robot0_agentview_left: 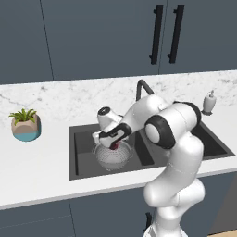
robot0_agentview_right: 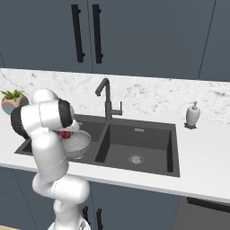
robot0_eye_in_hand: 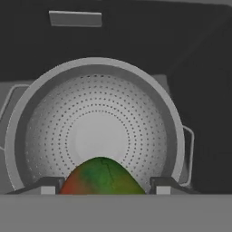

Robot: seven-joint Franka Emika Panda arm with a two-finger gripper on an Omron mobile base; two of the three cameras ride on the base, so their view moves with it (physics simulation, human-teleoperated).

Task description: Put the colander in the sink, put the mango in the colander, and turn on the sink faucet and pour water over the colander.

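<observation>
Dark slate cupboards with black bar handles hang over a marble-look white bench (robot0_agentview_right: 197, 161); let into it is the dark grey rectangular double-basin sink (robot0_agentview_right: 148, 134), and the tall dark grey faucet with its bent-over spout (robot0_agentview_right: 107, 99) stands at the sink's back edge, over the divider between the basins; the silver-grey perforated metal colander (robot0_agentview_left: 112, 159) already sits in the basin nearer the potted plant (robot0_agentview_left: 26, 124), presumably so water can drain straight through it; the white arm bends low over that basin, and its jaws (robot0_eye_in_hand: 102, 186) hang directly above the colander's bowl, pinching the small reddish-green oval mango (robot0_eye_in_hand: 100, 177) between them, one finger pressed to each side of the fruit; I judge it is held centred there so that a release drops it inside the rim; the white soap dispenser (robot0_agentview_right: 193, 114) stands near the bench's back edge beside the other basin, out of the way; no brand, label or writing can be read on anything.
</observation>
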